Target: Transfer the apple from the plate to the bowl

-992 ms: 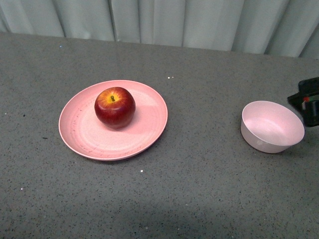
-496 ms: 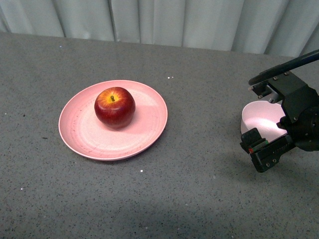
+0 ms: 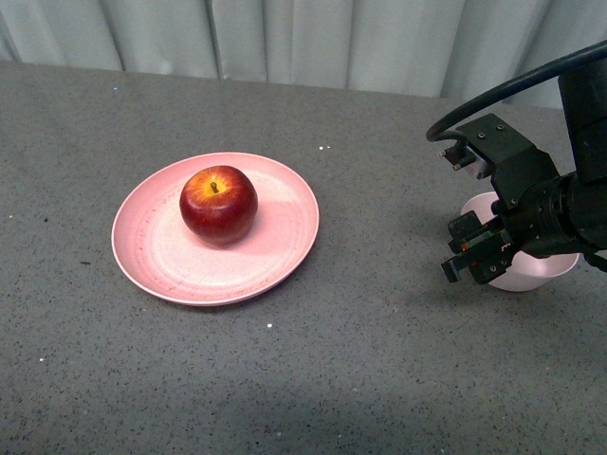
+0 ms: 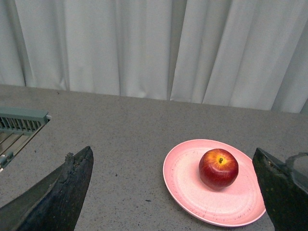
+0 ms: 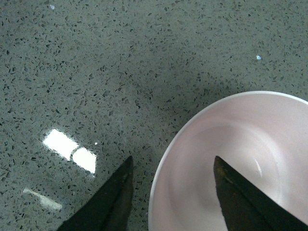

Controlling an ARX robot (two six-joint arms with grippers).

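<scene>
The dark red apple (image 3: pixel 219 204) sits upright on the wide salmon-pink plate (image 3: pixel 171 261) at the table's left. Both show in the left wrist view, apple (image 4: pixel 218 168) on plate (image 4: pixel 185 185). The left gripper (image 4: pixel 173 192) is open, well short of the plate, and out of the front view. The right gripper (image 3: pixel 479 254) is open and hovers over the left rim of the pale pink bowl (image 3: pixel 536 275) at the right, hiding most of it. In the right wrist view the open gripper (image 5: pixel 171 166) straddles the empty bowl's rim (image 5: pixel 161 187), one finger outside, one over the inside.
Grey speckled tabletop (image 3: pixel 379 360) with white curtains (image 3: pixel 313 38) along the far edge. A grey-green slatted rack (image 4: pixel 19 122) shows at the side of the left wrist view. Bare tabletop lies between plate and bowl.
The right arm has come in from the right edge and moved left and over the bowl, now covering most of it. Apple, plate and bowl have not moved.
</scene>
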